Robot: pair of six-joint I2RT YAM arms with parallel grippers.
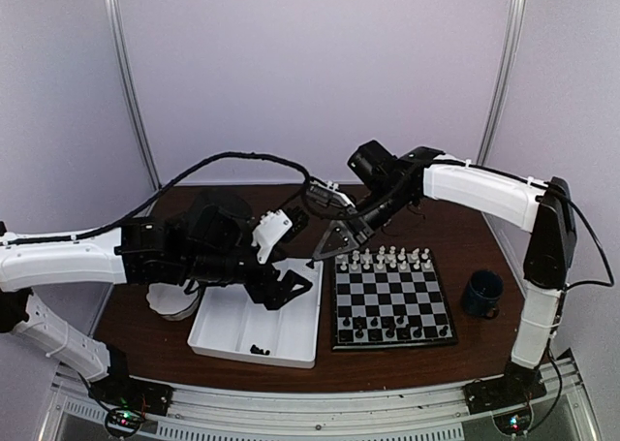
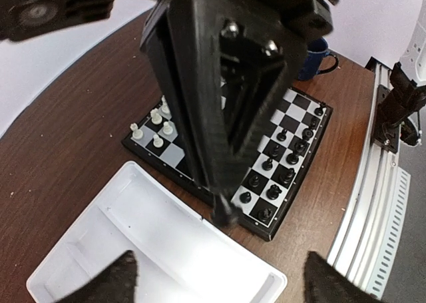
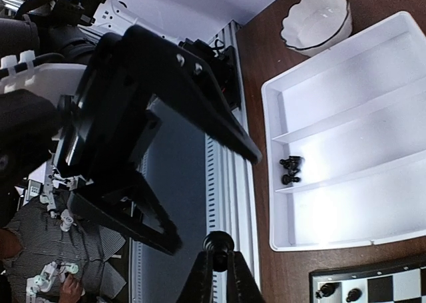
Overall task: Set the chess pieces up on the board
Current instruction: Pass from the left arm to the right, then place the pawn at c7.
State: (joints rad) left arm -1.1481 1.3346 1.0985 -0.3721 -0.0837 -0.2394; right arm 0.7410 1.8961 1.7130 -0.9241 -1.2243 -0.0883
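Plastic, matte black: left pincer [image 2: 223,276] agape, right pincer [image 3: 218,258] tight around tiny round-headed black chessman [image 3: 218,240].

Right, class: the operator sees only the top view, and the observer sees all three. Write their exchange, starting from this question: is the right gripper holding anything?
Observer: Yes. In the right wrist view the right gripper is shut, with a small black piece pinched at its tips.
Operator: And the left gripper?
Observer: The left wrist view shows the left gripper with its fingers far apart, gripping nothing.
Operator: I can hardly see the white bowl. Anything in it?
Observer: The right wrist view shows its inside bare, with no pieces in it.
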